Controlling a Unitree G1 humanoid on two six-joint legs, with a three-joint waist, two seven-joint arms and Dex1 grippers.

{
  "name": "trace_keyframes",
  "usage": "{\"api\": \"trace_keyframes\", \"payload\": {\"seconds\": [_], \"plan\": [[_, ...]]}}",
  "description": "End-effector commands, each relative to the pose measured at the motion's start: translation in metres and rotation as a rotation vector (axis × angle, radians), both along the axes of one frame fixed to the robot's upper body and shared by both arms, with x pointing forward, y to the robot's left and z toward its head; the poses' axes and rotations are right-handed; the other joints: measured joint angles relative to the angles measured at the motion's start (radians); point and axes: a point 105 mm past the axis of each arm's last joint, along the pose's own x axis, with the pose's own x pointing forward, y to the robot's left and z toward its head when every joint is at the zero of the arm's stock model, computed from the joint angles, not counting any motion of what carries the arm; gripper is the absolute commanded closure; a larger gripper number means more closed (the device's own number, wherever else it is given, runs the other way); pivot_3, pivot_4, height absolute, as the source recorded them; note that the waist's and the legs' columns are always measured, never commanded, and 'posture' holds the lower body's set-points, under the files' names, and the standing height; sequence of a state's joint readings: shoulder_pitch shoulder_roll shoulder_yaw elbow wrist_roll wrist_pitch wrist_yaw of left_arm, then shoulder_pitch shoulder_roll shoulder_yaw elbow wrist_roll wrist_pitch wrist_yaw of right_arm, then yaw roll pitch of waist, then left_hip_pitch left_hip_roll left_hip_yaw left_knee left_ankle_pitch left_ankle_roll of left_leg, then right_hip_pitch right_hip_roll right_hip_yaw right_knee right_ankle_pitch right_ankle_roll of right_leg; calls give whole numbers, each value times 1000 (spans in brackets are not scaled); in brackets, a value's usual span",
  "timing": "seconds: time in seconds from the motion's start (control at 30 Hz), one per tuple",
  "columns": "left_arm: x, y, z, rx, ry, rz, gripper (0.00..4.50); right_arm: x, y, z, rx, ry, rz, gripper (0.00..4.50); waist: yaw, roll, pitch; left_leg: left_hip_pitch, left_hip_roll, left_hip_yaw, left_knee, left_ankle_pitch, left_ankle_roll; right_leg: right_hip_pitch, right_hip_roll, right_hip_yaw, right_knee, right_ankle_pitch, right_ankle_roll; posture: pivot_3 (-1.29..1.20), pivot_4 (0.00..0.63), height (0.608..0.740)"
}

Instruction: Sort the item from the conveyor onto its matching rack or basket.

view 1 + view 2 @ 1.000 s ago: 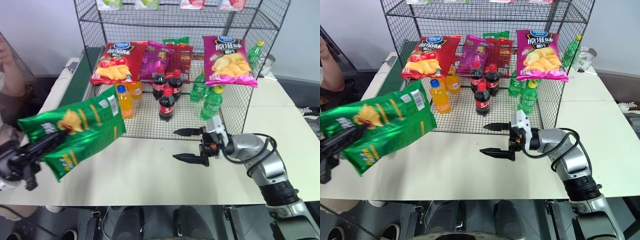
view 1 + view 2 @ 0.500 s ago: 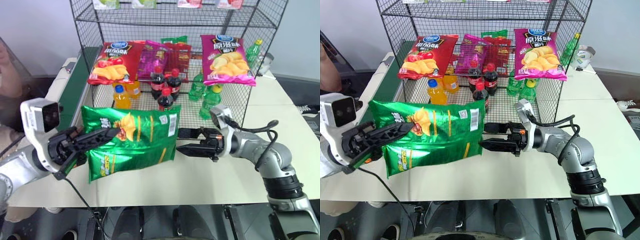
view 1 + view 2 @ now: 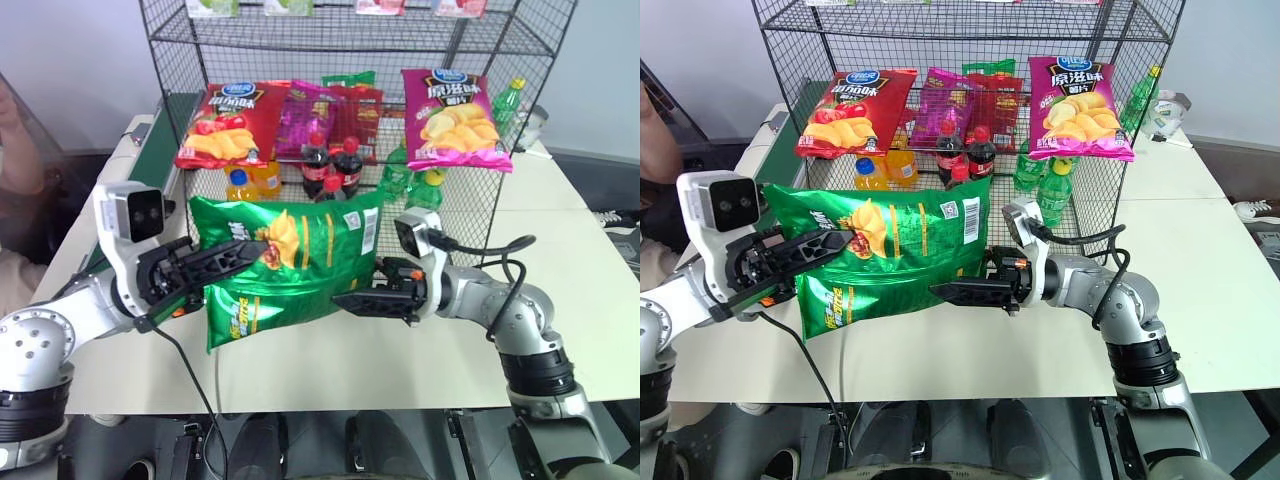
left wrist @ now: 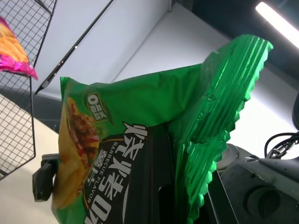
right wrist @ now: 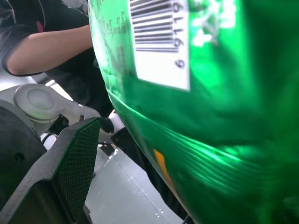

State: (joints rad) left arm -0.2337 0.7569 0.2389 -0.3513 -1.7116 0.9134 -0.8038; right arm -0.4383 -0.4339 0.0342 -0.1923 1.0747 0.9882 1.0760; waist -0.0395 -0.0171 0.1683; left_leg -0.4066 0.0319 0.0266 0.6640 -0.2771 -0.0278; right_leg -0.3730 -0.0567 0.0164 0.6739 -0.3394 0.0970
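The item, a green chip bag (image 3: 300, 265), hangs level in the air above the table, in front of the rack (image 3: 455, 45). My left gripper (image 3: 248, 251) is shut on the bag's left half, one black finger lying across its front. My right gripper (image 3: 348, 286) is open at the bag's right end. One of its fingers (image 3: 365, 300) lies in front of the lower corner and the other is hidden behind the bag. The right wrist view has the bag's barcode side (image 5: 210, 116) close beside one finger (image 5: 74, 158). The conveyor (image 3: 150, 165) runs along the rack's left side.
On the rack's low tier lie a red chip bag (image 3: 225, 125) and a magenta chip bag (image 3: 455, 120), with cola, orange and green bottles between them. A person's arm (image 3: 15, 130) is at the far left. The white table (image 3: 560, 230) extends to the right.
My left gripper has carried the bag to the right and turned it level. My right gripper has moved left and a little up, and its open fingers now straddle the bag's right end.
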Motion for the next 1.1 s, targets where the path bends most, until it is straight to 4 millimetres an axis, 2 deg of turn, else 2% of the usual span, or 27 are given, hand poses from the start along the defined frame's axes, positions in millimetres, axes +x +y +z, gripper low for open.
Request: {"api": "trace_keyframes", "payload": {"seconds": [0.03,0.13,0.23,0.4,0.47,0.5,0.67,0.77,0.8,0.83,0.87,0.97,1.03,1.1], "plan": [[5,0,-4,22,-16,25,4483,-10,0,13,37,-13,57,0,1,0,0,0,0,0,0,0,0,0,0,0,0,0,0,0,150,739],[12,1,-7,25,-32,73,4483,-12,-1,12,31,0,62,0,1,0,0,0,0,0,0,0,0,0,0,0,0,0,0,0,150,739],[18,2,-10,31,-54,112,4500,-11,0,10,14,7,59,852,1,0,0,0,0,0,0,0,0,0,0,0,0,0,0,0,150,739],[22,3,-14,37,-73,146,4500,-6,0,8,-1,0,25,3305,1,0,0,0,0,0,0,0,0,0,0,0,0,0,0,0,150,739],[23,4,-14,36,-75,162,4500,-3,0,7,-10,-8,3,4155,1,0,0,0,0,0,0,0,0,0,0,0,0,0,0,0,150,739],[24,5,-15,41,-79,171,4500,-2,0,7,-12,-13,-1,4408,1,0,0,0,0,0,0,0,0,0,0,0,0,0,0,0,150,739],[29,12,-19,66,-73,232,4500,-1,0,3,-27,-43,-32,4408,2,0,0,0,0,0,0,0,0,0,0,0,0,0,0,0,150,739],[29,15,-20,73,-88,258,3749,4,2,0,-59,-123,-87,4500,1,0,0,0,0,0,0,0,0,0,0,0,0,0,0,0,150,739],[30,18,-21,79,-95,280,3285,9,3,-1,-81,-177,-127,4500,0,0,0,0,0,0,0,0,0,0,0,0,0,0,0,0,150,739],[31,22,-22,84,-98,305,2811,13,3,-3,-117,-249,-165,4500,-1,0,0,0,0,0,0,0,0,0,0,0,0,0,0,0,150,739],[33,29,-23,98,-113,352,2329,21,3,-6,-178,-417,-241,4500,-1,0,0,-1,0,0,0,0,0,-1,0,0,0,0,0,0,150,739],[38,55,-29,137,-129,491,2329,19,2,1,-229,-734,-303,4500,0,0,0,-1,0,0,0,0,0,-1,0,0,0,0,0,0,150,739],[39,68,-31,139,-125,546,2329,20,1,18,-190,-851,-386,4500,0,0,0,-1,0,0,-1,0,0,-2,0,0,-1,0,0,0,150,739],[40,80,-31,143,-135,610,2329,24,-2,36,-237,-1233,-485,4500,1,0,0,-1,0,0,-1,0,0,-1,0,0,-1,0,0,0,150,739]]}}
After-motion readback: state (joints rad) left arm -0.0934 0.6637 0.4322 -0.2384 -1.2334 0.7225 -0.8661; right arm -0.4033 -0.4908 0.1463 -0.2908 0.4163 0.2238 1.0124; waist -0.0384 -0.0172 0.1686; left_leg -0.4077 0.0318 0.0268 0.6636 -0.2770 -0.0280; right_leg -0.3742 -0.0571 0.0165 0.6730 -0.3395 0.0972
